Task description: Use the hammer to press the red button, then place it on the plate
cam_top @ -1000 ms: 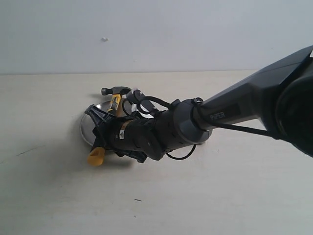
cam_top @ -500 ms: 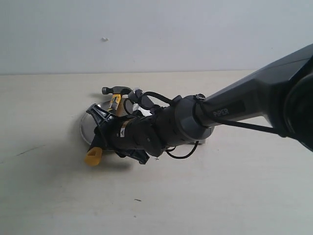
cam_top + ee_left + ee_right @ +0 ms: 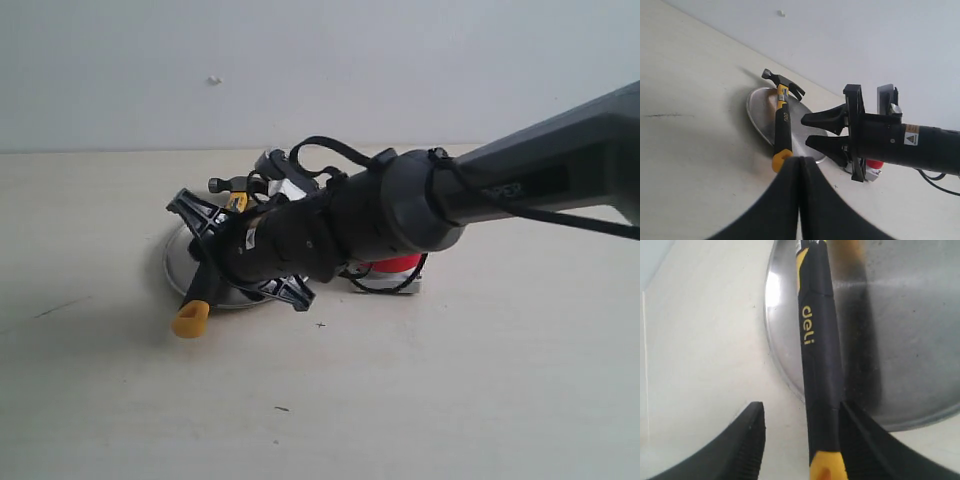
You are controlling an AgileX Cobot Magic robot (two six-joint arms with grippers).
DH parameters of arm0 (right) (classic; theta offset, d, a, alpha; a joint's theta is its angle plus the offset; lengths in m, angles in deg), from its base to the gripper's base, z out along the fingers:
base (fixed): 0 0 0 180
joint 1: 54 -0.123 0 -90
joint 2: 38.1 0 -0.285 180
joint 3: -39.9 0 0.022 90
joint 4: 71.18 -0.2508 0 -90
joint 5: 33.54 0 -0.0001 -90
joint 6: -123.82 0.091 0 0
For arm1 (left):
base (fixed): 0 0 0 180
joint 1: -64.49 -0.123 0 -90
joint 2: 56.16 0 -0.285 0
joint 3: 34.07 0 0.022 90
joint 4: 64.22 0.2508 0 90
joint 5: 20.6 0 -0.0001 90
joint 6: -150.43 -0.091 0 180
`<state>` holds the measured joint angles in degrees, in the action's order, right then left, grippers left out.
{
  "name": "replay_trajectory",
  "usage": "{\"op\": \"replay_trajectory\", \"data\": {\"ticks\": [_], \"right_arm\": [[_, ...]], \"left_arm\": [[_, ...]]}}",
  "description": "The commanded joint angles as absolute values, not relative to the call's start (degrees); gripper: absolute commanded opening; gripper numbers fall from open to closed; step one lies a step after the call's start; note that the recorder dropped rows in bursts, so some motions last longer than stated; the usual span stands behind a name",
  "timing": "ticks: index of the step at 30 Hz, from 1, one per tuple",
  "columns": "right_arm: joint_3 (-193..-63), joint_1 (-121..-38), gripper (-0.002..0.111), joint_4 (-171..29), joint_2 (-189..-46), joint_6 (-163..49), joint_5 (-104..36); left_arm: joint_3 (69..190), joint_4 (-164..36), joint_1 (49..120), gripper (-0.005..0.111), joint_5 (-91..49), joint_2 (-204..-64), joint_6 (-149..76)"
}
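The hammer [image 3: 193,312] lies across the silver plate [image 3: 175,262], its dark head [image 3: 782,81] over the far rim and its yellow looped end off the near rim on the table. My right gripper [image 3: 222,258] hovers open over the handle [image 3: 817,350], which runs below its fingertips, clear of both pads. The red button [image 3: 395,264] peeks out behind the right arm, right of the plate. My left gripper [image 3: 800,164] is shut and empty, back from the plate [image 3: 760,105].
The right arm [image 3: 500,190] stretches from the right edge across the middle of the pale tabletop. A cable loop [image 3: 325,150] rides on its wrist. A plain wall stands behind the table.
The right gripper has risen a little. The hammer still rests on the plate, and the red button has come into view.
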<state>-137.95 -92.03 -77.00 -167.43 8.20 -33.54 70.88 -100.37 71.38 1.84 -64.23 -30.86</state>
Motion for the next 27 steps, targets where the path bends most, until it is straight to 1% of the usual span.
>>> {"op": "replay_trajectory", "data": {"ticks": [1,6,8,9,11,12,13,14,16,18,22,24,27], "right_arm": [[-138.09,-91.82,0.046,-73.71,-163.24,3.04,-26.54],[-138.09,-92.70,0.046,-64.34,-156.15,2.63,-15.41],[-136.48,-95.97,0.045,-52.06,-148.99,2.63,-8.32],[-135.92,-96.89,0.043,-49.31,-147.10,4.01,-6.19],[-133.49,-99.49,0.035,-44.29,-140.73,5.53,-1.42],[-130.80,-102.06,0.029,-38.69,-136.07,5.90,2.45],[-129.27,-103.18,0.026,-36.32,-134.16,6.40,4.90],[-126.01,-105.93,0.018,-30.80,-129.81,7.67,9.28],[-122.38,-108.90,0.011,-26.14,-125.32,10.00,13.20],[-115.70,-112.84,0.000,-21.16,-117.38,13.61,16.58],[-103.54,-117.26,0.000,-20.35,-102.89,15.80,16.14],[-100.16,-117.26,0.000,-23.07,-96.80,16.44,16.31],[-99.28,-117.26,0.000,-27.34,-92.69,16.44,16.09]], "left_arm": [[70.79,-100.47,71.28,0.002,1.76,-63.95,-31.08],[70.79,-100.47,71.28,0.002,1.76,-63.95,-31.08],[70.79,-100.47,71.28,0.002,1.76,-63.95,-31.08],[70.79,-100.47,71.28,0.002,1.76,-63.95,-31.08],[70.79,-100.47,71.28,0.002,1.76,-63.95,-31.08],[70.79,-100.47,71.28,0.002,1.76,-63.95,-31.08],[70.79,-100.47,71.28,0.002,1.76,-63.95,-31.08],[70.79,-100.47,71.28,0.002,1.76,-63.95,-31.08],[70.79,-100.47,71.28,0.002,1.76,-63.95,-31.08],[70.79,-100.47,71.28,0.002,1.76,-63.95,-31.08],[70.79,-100.47,71.28,0.002,1.76,-63.95,-31.08],[70.79,-100.47,71.28,0.002,1.76,-63.95,-31.08],[70.79,-100.47,71.28,0.002,1.76,-63.95,-31.08]]}}
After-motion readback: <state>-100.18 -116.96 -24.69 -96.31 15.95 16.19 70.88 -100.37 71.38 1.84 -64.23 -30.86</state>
